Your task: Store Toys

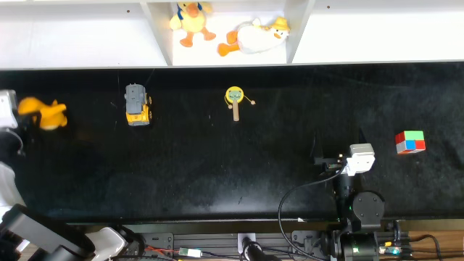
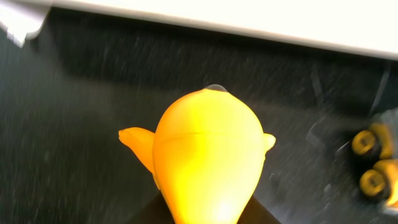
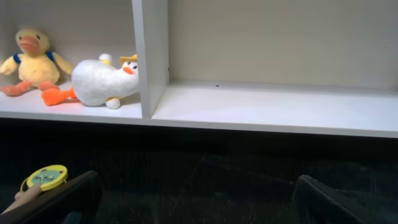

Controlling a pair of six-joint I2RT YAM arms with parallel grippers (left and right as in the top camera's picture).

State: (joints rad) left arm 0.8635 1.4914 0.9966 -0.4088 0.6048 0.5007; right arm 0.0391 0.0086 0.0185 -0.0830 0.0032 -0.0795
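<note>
Along the 12 o'clock edge of the top view stands the long white shelf (image 1: 87, 36) with upright dividers, and before it lies the black worktop (image 1: 217, 167). The left arm reaches to 9 o'clock. There the left gripper (image 1: 20, 119) has its jaws closed around the smooth, rounded yellow plastic toy with small side fins (image 2: 208, 155), near the worktop's left end. The toy is lifted off the surface. The right gripper (image 3: 193, 202) is near 4 o'clock, its jaws wide and holding nothing, facing the shelf. In the middle compartment a white plush goose (image 1: 255, 36) lies beside a yellow plush duck (image 1: 191, 20). On the worktop are a yellow and grey toy truck (image 1: 137, 105) at 10 o'clock, a multicoloured cube (image 1: 409, 142) at 3 o'clock and a small round rattle with a wooden handle (image 1: 234, 100) near 12 o'clock.

The step in hand is, I judge, to carry the yellow toy into the shelf; the compartment at 11 o'clock is the nearest. The body looks round and slippery, so the grip should be firm and the travel slow. It is good to raise the toy above the shelf's front edge first, then go well inside, lower it until it rests, and only then open the jaws, so it does not roll out.
</note>
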